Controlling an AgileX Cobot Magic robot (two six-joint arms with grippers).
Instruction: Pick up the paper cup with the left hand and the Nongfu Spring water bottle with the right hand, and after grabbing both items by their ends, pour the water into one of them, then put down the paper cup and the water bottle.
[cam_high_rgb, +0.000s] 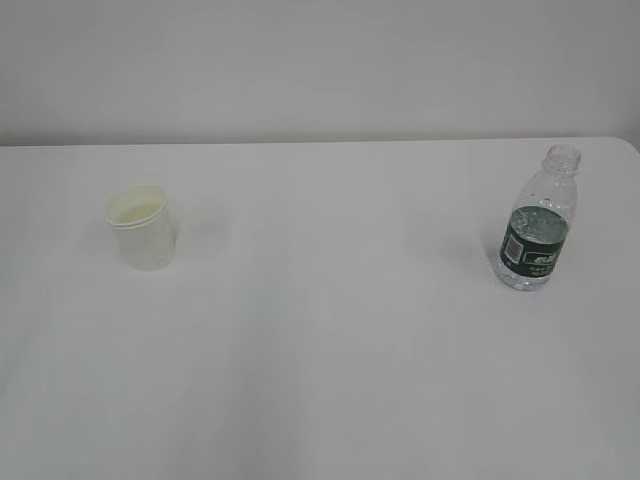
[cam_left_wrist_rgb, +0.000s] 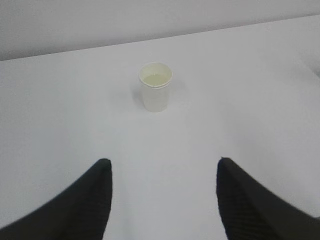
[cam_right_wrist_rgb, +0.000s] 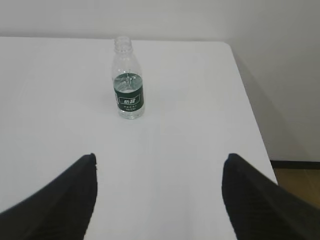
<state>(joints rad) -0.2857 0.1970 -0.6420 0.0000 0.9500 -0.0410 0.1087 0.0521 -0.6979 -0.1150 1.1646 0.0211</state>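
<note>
Both hands spread wide, L (cam_left_wrist_rgb: 162, 172) facing cup (cam_left_wrist_rgb: 155, 86), R (cam_right_wrist_rgb: 160, 170) facing bottle (cam_right_wrist_rgb: 128, 85).

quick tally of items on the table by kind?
White tapered paper cup: 1
Clear ribbed plastic water bottle with dark green label band: 1
Total: 2, both upright on the white table.

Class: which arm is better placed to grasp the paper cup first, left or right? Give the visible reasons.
Left. The paper cup stands upright straight ahead of the left pincer, whose fingers are spread with nothing between them. The right pincer faces the water bottle instead.
</note>
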